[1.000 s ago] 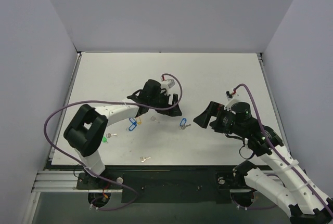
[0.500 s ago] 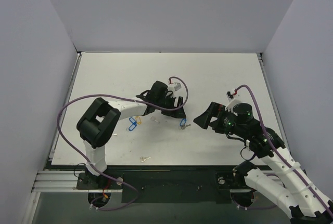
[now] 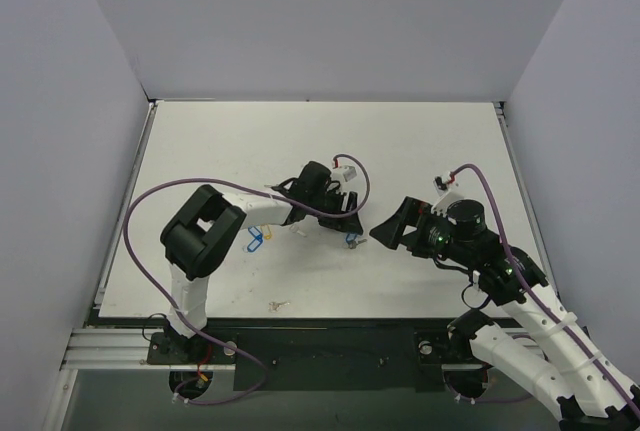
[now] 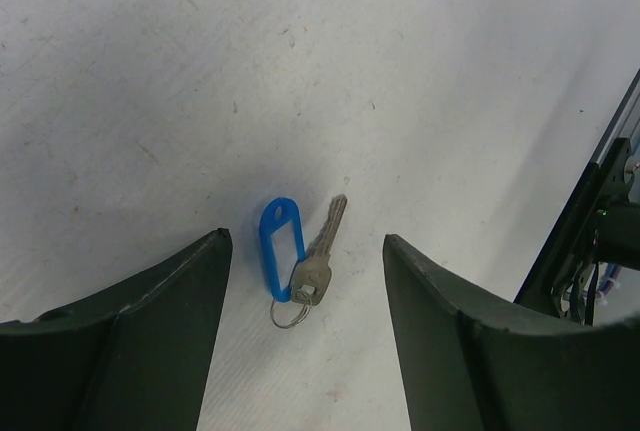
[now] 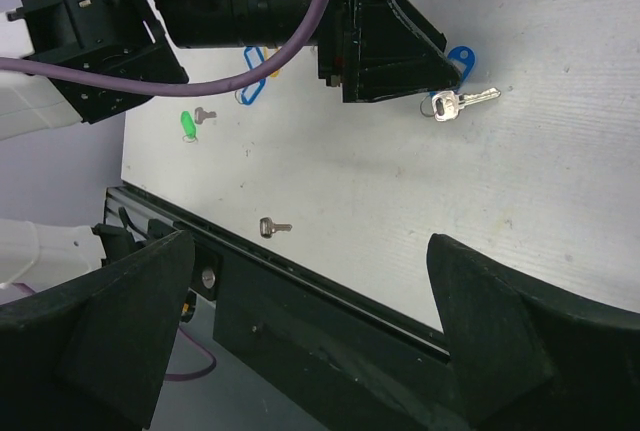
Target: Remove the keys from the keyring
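Observation:
The keyring is a bright-blue tag (image 4: 282,248) with a thin metal ring (image 4: 286,314). The silver key (image 4: 320,259) hangs on the ring and lies flat beside the tag on the white table. My left gripper (image 4: 305,246) is open and hovers just above them, with the tag and key between its fingers. In the top view the left gripper (image 3: 345,219) sits over the tag (image 3: 351,238). My right gripper (image 3: 383,223) is open and empty just right of the key (image 3: 359,242). The right wrist view shows the tag (image 5: 460,56) and key (image 5: 466,101) under the left gripper (image 5: 385,46).
Two more blue tags (image 3: 257,239) lie left of the keyring, with a yellowish piece (image 3: 265,228) beside them. A green tag (image 5: 186,123) with a key lies further left. A loose key (image 3: 279,305) lies near the table's front edge (image 5: 300,266).
My left gripper has moved right and come over the blue tag and key. The right arm has barely moved. The tag and key lie where they were.

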Tool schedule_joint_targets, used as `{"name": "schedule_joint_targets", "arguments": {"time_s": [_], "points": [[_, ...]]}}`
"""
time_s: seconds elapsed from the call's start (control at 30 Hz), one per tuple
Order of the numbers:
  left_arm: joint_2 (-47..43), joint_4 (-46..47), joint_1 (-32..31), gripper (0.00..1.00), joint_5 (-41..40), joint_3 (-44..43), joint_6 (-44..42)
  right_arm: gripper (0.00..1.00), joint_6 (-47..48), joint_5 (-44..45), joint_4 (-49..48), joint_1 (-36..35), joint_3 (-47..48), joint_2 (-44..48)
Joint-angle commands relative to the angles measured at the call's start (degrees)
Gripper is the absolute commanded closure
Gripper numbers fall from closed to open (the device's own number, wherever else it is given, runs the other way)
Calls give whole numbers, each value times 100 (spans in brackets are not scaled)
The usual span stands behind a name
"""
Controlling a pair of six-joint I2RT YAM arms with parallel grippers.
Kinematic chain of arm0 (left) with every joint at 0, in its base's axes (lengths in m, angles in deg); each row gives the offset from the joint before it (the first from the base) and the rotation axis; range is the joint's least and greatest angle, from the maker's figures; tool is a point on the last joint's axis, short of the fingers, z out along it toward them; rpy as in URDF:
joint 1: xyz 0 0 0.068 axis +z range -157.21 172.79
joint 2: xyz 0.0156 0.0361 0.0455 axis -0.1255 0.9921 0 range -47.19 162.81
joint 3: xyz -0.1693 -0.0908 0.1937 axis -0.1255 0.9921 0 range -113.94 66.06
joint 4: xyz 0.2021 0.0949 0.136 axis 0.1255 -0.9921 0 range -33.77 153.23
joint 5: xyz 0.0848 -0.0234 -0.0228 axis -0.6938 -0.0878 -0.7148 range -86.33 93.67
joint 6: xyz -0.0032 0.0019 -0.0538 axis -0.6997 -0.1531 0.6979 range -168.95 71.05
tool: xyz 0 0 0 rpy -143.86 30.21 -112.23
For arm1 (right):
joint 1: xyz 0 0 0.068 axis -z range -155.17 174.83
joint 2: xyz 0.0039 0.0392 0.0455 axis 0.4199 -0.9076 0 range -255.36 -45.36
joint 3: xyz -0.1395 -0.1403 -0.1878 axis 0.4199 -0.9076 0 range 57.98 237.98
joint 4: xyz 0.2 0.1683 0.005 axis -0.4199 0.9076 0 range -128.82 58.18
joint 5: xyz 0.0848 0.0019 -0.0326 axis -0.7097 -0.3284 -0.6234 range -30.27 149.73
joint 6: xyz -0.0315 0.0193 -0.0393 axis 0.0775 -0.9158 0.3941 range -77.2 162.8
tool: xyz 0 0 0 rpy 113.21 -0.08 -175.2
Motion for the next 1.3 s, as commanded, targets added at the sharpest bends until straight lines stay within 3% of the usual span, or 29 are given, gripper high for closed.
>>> {"name": "schedule_joint_targets", "arguments": {"time_s": [0.0,0.37,0.93,1.07,1.2,1.27], "points": [[63,151,-75,28,157,-230,-97,5,-59,-77,-151,-47,41,51],[169,63,-137,36,60,-247,-167,5,-103,-86,-142,-73,103,59],[424,54,-155,59,-11,-265,-229,5,-121,-60,-89,-108,191,51],[468,45,-146,72,-11,-274,-255,5,-112,-51,-98,-108,217,42],[485,19,-146,98,7,-300,-246,5,-112,-42,-89,-117,217,16],[459,1,-155,100,7,-309,-246,5,-112,-42,-89,-117,208,7]]}}
